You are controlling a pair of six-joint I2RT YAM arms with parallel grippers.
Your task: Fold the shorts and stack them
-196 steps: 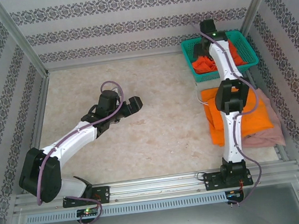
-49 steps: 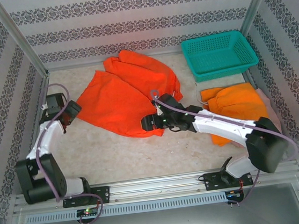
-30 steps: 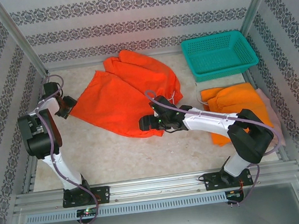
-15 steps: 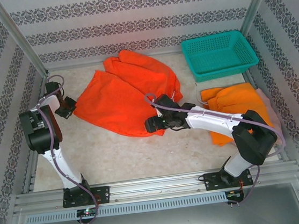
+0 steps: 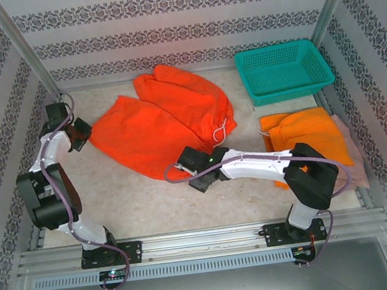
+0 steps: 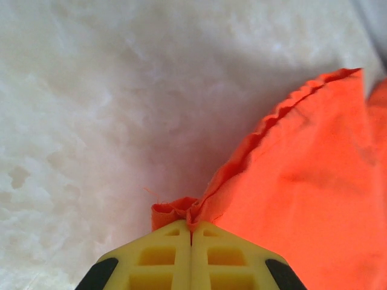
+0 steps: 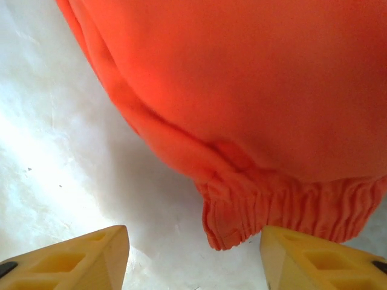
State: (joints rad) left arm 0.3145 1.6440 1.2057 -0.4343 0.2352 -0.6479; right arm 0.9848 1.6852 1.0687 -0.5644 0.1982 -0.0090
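Bright orange shorts [image 5: 156, 125] lie spread across the middle of the table, their white drawstring [image 5: 218, 129] at the right side. My left gripper [image 5: 80, 133] is at their far-left corner. In the left wrist view it [image 6: 191, 232] is shut on a bunched bit of the hem of the shorts [image 6: 302, 181]. My right gripper [image 5: 188, 171] sits at the near corner. In the right wrist view it [image 7: 193, 260] is open, with the elastic waistband corner [image 7: 242, 223] just ahead between its fingers, not touched. Folded orange shorts [image 5: 304, 136] lie on dusty pink ones [image 5: 353, 165] at the right.
The teal mesh basket [image 5: 283, 70] stands at the back right, with nothing in it. Metal frame posts and patterned walls close in the table on three sides. Bare tabletop [image 5: 137, 200] runs along the near side in front of the spread shorts.
The orange shorts came out of the basket and were spread. In the last second my left gripper drew the hem corner left and back, and my right gripper slid nearer, off the waistband.
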